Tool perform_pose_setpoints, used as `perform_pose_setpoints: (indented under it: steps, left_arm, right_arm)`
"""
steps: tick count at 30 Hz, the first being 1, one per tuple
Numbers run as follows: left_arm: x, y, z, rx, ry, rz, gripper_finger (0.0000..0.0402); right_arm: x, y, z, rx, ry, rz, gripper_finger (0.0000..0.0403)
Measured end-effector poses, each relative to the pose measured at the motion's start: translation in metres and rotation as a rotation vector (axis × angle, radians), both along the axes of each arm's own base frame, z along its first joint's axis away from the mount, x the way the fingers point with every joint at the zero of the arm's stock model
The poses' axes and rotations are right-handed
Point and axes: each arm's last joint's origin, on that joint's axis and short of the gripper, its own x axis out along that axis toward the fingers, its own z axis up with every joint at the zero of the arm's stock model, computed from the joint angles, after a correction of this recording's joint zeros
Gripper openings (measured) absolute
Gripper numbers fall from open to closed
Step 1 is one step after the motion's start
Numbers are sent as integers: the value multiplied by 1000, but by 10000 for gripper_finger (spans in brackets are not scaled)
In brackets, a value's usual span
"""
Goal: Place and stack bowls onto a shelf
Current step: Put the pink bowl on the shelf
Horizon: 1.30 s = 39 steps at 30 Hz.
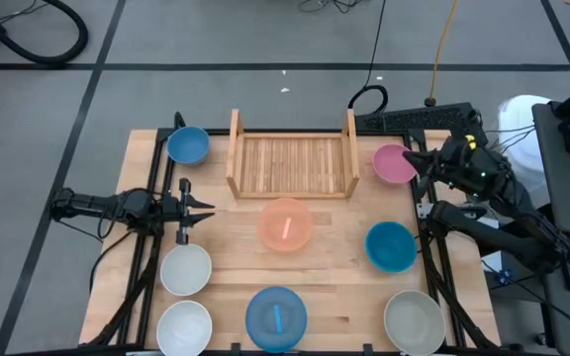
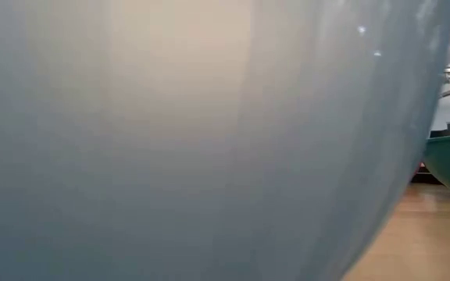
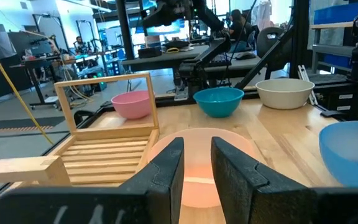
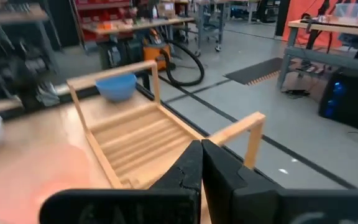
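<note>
High view: peach bowl [image 1: 285, 223] well clear of narrowly parted left gripper [image 1: 206, 209]; right gripper [image 1: 414, 159] seemingly closed.

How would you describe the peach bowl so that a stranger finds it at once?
Start at the wooden shelf at the table's far edge. Directly in front of its open side sits the peach bowl, alone near the table's centre. It is the only translucent orange-pink bowl; the pink bowl stands beside the shelf.

- the wooden worktop [image 1: 334, 277] carries the shelf [image 1: 292, 158] at its far middle, slats bare.
- bowls on the worktop: blue bowl [image 1: 188, 145], pink bowl [image 1: 394, 164], peach bowl [image 1: 285, 224], teal bowl [image 1: 391, 246], two white bowls [image 1: 185, 270], light-blue bowl [image 1: 276, 318], grey-beige bowl [image 1: 414, 321].
</note>
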Motion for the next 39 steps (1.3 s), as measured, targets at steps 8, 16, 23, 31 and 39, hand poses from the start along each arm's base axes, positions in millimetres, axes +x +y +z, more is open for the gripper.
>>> perform_pose_setpoints:
  steps: [8,16,23,31,39]
  left_arm:
    - [0,0,1,1,-5,0,88]
    - [0,0,2,-4,-18,0,88]
    - [0,0,2,-57,-20,-1,88]
    - [0,0,2,-86,-20,-2,88]
    - [0,0,2,-86,-21,-2,88]
  right_arm:
    - [7,-5,1,41,14,-5,10]
    - [16,-11,-1,49,71,-5,82]
    - [23,-16,-6,58,149,-22,124]
    - [30,-20,-25,187,347,-16,119]
    - [37,-24,-44,322,558,-10,119]
